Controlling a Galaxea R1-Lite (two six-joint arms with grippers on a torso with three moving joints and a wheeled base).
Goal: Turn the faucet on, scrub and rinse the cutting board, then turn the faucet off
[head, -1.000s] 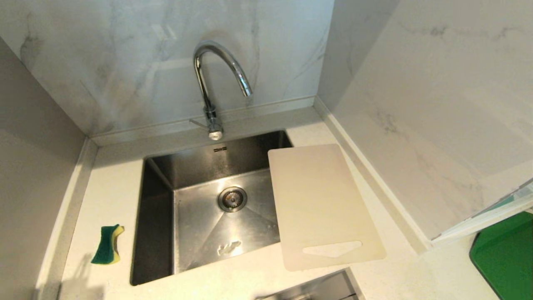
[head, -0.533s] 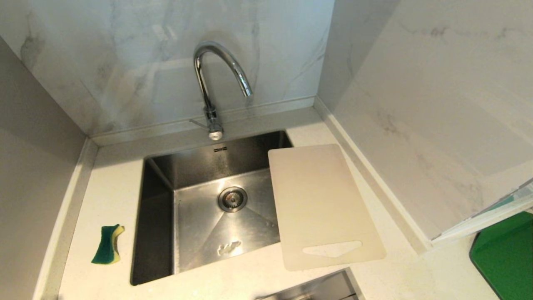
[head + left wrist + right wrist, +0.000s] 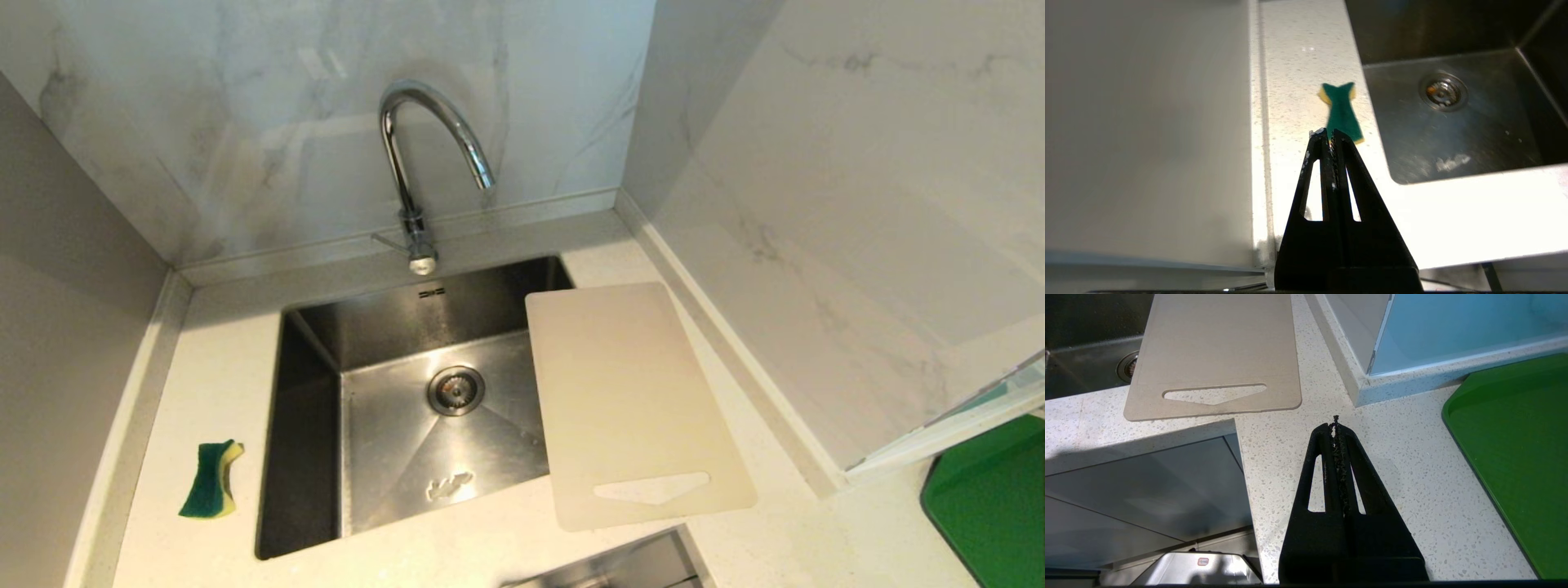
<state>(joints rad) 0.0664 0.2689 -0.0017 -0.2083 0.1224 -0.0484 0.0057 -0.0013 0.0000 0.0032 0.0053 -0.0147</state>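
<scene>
Left gripper (image 3: 1329, 132), jaws pressed together and empty, is positioned near the sponge (image 3: 1341, 111); the cutting board (image 3: 629, 400) is located across the sink (image 3: 310, 343).

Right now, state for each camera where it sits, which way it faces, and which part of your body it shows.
Head view: high, looking down on the faucet, sink and cutting board; no arm shows.
Left wrist view: behind the shut left gripper, facing the sponge and the sink.
Right wrist view: behind the shut right gripper, facing the counter, the cutting board and the green board.
All three show the sink.
</scene>
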